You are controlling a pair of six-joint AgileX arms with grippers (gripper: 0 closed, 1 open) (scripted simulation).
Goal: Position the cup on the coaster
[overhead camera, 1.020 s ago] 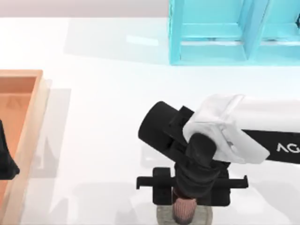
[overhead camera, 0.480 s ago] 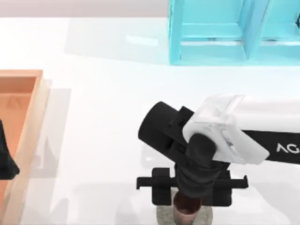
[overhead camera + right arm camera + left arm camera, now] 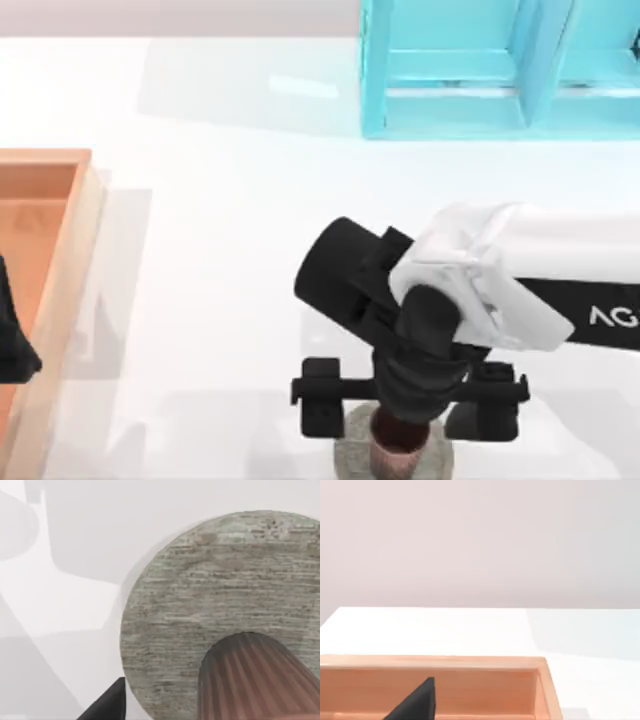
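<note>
Cup upright on coaster, both cut off by frame edge, right pincer spread open above.

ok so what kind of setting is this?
Likely a rendered tabletop test scene: plain white table, pale blue shelf unit at the back, wooden tray on the left, cup on coaster.

The cup and coaster both get chopped off by the top view's bottom edge, and the right arm covers a bit of what's left of them.
</note>
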